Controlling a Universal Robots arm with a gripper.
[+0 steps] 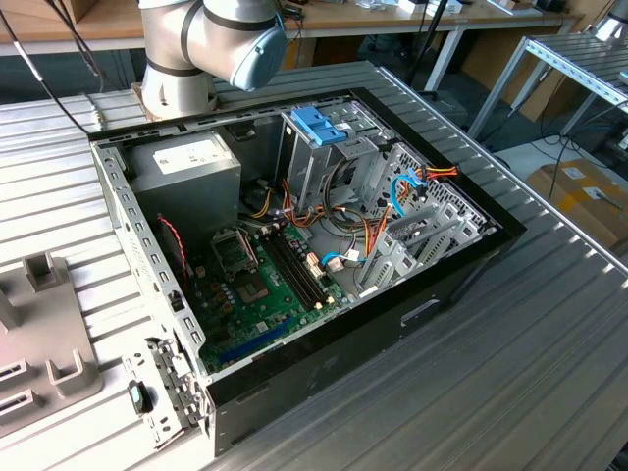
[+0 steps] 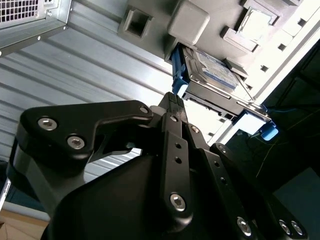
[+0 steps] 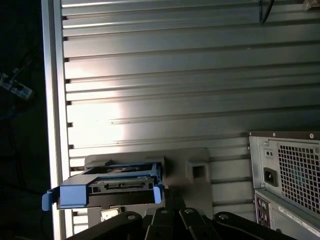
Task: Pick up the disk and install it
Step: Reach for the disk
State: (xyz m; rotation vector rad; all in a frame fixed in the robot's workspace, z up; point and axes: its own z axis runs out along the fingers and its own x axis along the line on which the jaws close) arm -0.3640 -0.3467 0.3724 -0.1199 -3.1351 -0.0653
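The disk (image 2: 212, 70) is a flat silver-grey drive with a blue-banded label. It lies in a blue plastic carrier (image 2: 177, 75) on a grey fixture plate (image 2: 150, 15). In the first wrist view the disk (image 3: 122, 185) shows edge-on inside the blue carrier (image 3: 75, 194), with its connector side facing the camera. My gripper (image 2: 172, 100) is black and hangs just short of the carrier's near end, apart from the disk. In the first wrist view the gripper (image 3: 167, 200) sits beside the carrier's corner.
The open computer case (image 1: 471, 260) lies on the slatted aluminium table (image 1: 549, 353), with a blue-topped drive cage (image 1: 319, 128), a grey power supply (image 1: 186, 162) and a green motherboard (image 1: 260, 289) inside. Its rear panel (image 3: 287, 175) stands close to the gripper. A grey fixture (image 1: 44, 334) lies at the exterior view's left.
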